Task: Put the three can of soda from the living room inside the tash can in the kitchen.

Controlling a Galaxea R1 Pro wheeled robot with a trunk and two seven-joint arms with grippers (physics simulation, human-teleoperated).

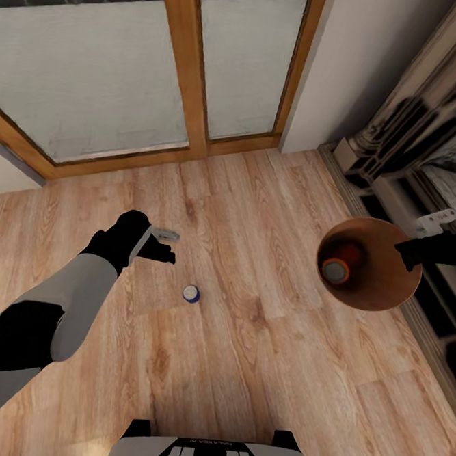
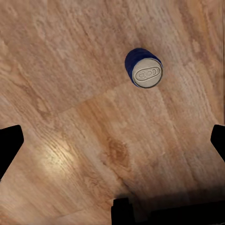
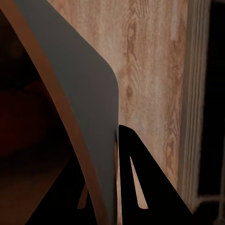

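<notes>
Centre of the head view: blue can (image 1: 191,294) upright on the wood floor (image 1: 258,367), just below the left claw (image 1: 163,245). Fingers spread wide and empty, hovering above and beside the can, apparently lining up for a grab from above. At right: bin (image 1: 380,295) pinched at its rim by the right claw (image 1: 413,251), clamped over the wall, probably so cans drop straight in. Already inside: orange can (image 1: 336,270). Behind it a second orange shape, too dim to tell.

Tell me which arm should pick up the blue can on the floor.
Left. The left gripper hangs open just above the blue can, which stands upright on the wood floor. The right gripper is shut on the trash can rim.
</notes>
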